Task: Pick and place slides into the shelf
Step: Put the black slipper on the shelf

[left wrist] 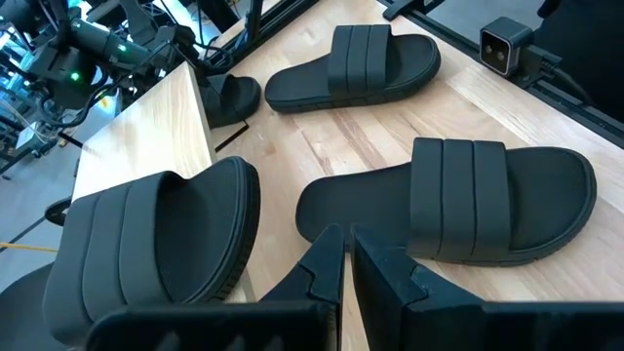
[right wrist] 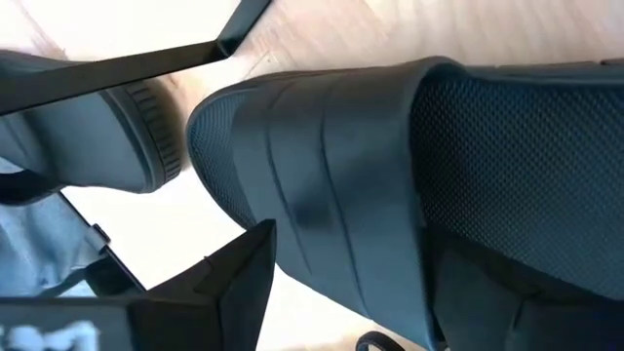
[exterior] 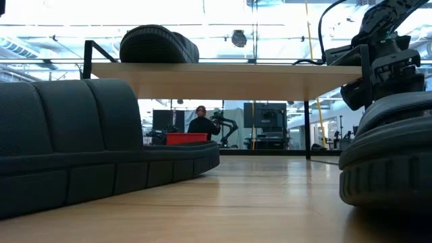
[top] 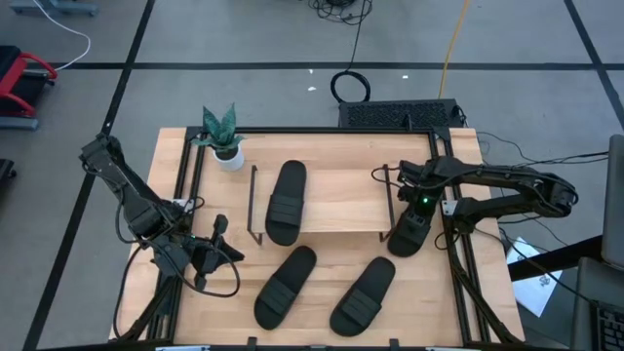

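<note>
On the wooden bench (top: 322,258) the shelf (top: 331,200) stood near the middle, its light plank top carried on thin black side frames. One slide (top: 285,201) lay on that plank toward its left end, its lower end overhanging the front edge; in the low view the same slide (exterior: 159,44) showed above the plank's edge. Two more slides lay on the bench in front of the shelf, both angled the same way: the left one (top: 286,285) and the right one (top: 364,294), side by side and a little apart. The fourth slide (top: 407,234) was at the shelf's right end, beside its black side frame, with the right gripper (top: 417,216) directly over it. The right wrist view showed that gripper's fingers (right wrist: 229,283) still open around this slide's strap (right wrist: 322,185), one finger at the strap's side and the sole filling most of the view. The left gripper (top: 216,255) hovered at the bench's left side, apart from every slide, with its two fingers (left wrist: 336,278) pressed together and holding nothing. A small potted plant (top: 223,136) stood at the bench's back left corner, just beside the shelf's left frame. Beyond the bench, in the low view, a person (exterior: 201,124) stood far back in the room.
</note>
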`<state>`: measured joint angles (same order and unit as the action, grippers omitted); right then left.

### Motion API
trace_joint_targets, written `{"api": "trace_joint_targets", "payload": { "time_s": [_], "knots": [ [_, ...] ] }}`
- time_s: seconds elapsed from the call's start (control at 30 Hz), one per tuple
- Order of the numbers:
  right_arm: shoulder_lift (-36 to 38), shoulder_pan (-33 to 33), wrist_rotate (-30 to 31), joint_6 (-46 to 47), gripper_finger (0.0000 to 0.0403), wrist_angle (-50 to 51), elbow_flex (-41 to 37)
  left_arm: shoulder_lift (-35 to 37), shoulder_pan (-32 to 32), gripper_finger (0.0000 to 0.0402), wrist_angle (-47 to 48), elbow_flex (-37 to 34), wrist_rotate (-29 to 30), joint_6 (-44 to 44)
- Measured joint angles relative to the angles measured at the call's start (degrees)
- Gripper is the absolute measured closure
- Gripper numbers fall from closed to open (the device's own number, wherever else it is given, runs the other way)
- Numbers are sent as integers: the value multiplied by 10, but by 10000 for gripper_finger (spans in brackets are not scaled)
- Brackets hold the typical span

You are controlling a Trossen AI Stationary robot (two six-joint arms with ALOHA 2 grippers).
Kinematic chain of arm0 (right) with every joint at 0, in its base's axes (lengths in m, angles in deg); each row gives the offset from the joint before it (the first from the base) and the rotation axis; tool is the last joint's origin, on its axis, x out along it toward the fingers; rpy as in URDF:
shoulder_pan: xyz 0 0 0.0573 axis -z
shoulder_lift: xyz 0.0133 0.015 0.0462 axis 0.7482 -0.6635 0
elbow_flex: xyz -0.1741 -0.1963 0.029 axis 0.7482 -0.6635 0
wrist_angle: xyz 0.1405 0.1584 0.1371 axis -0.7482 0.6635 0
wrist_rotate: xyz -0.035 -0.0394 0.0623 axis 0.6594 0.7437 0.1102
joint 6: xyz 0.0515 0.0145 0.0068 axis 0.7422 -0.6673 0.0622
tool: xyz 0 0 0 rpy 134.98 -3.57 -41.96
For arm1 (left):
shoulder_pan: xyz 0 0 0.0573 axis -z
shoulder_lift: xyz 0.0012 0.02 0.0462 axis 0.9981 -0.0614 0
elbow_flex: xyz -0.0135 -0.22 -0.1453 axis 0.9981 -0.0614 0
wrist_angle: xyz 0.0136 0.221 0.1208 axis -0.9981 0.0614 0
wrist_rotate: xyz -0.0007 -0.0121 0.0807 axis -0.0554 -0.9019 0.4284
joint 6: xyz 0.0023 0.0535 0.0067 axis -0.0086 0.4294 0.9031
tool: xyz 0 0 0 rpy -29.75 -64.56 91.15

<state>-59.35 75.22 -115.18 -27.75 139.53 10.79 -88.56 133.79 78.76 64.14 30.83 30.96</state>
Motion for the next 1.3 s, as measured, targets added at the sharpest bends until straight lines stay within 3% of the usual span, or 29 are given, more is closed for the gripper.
{"api": "trace_joint_targets", "payload": {
  "time_s": [0.13,0.33,0.4,0.57,1.03,1.3],
  "knots": [
    [0,-4,5,-14,218,0,0,0,0,376,0,0,-9,-1],
    [0,-4,26,-16,364,4,0,0,0,376,0,0,-13,-2],
    [0,-4,31,-13,390,8,0,0,0,376,0,0,-13,-3],
    [9,-5,88,-15,396,70,26,0,0,376,0,0,-13,-8],
    [48,2,254,-28,400,214,204,0,0,376,0,0,-13,-15],
    [49,2,304,-41,400,243,296,0,0,376,0,0,-13,-17]
  ]
}}
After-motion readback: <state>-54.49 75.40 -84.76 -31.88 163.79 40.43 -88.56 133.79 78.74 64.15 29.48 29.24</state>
